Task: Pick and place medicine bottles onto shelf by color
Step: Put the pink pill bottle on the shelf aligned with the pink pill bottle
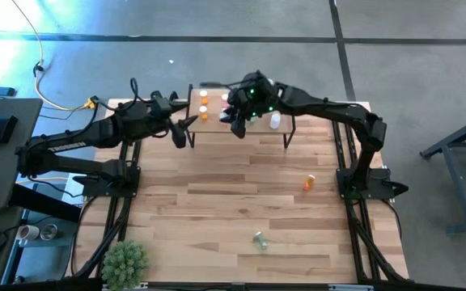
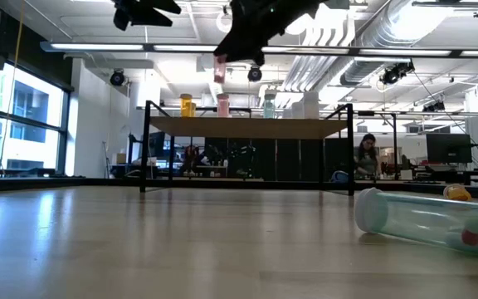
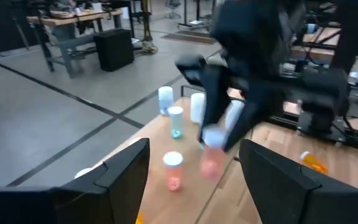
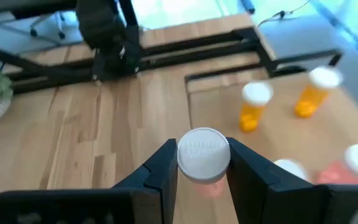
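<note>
a: at the far edge of the wooden table (image 1: 217,202), what stood there?

b: the shelf (image 1: 261,133), a small light-wood board on thin black legs, with both dark arms reaching in over it from either side.

a: and the right gripper (image 4: 202,163)?

b: it hung above the shelf, fingers clenched on a pink medicine bottle (image 2: 220,68) just under its white cap (image 4: 203,153). the bottle was in the air, clear of the board.

a: the left gripper (image 3: 194,168)?

b: it hovered just off the shelf's left end, fingers spread wide and holding nothing.

a: what was already on the shelf?

b: two orange bottles (image 4: 254,107) near its left end, a pink one (image 3: 172,171), a teal-green one (image 3: 175,122) and some clear white ones (image 1: 275,121), all upright.

a: anything loose on the table?

b: an orange bottle (image 1: 308,183) lay on its side near the right arm's base, and a green bottle (image 1: 260,239) lay on its side towards the near edge, well apart from the shelf. a potted plant (image 1: 124,261) sat at the near left corner.
</note>
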`<action>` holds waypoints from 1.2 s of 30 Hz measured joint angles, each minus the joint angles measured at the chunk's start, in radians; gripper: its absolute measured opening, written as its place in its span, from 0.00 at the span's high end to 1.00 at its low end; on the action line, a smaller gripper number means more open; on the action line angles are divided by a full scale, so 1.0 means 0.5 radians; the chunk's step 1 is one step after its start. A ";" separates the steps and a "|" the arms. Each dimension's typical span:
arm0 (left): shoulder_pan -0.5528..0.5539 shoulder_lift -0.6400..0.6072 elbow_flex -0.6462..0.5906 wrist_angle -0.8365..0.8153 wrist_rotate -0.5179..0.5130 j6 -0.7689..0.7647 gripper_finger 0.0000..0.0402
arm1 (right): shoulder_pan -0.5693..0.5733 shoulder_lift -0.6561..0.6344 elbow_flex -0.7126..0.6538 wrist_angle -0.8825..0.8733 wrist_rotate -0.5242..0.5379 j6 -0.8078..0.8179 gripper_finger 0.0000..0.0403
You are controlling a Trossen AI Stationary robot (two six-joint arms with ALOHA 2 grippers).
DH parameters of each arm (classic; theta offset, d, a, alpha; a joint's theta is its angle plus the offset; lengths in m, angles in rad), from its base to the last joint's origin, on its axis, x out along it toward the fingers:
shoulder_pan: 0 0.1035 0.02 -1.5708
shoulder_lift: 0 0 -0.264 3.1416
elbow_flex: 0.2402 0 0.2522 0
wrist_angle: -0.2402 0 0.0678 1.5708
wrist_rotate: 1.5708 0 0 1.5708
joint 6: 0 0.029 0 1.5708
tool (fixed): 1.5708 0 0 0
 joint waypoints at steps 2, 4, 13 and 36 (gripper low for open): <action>0.000 -0.012 0.000 -0.012 -0.016 0.000 0.41 | 0.018 0.000 -0.076 0.048 -0.001 -0.015 0.75; 0.000 -0.012 0.000 -0.023 -0.018 0.000 0.41 | 0.031 0.000 -0.137 0.106 0.000 -0.027 0.75; 0.000 -0.010 0.000 -0.044 -0.013 0.000 0.41 | 0.053 -0.002 -0.335 0.318 0.157 -0.065 0.75; 0.000 -0.009 -0.001 -0.079 -0.011 0.001 0.41 | 0.052 0.030 -0.396 0.369 0.285 -0.080 0.75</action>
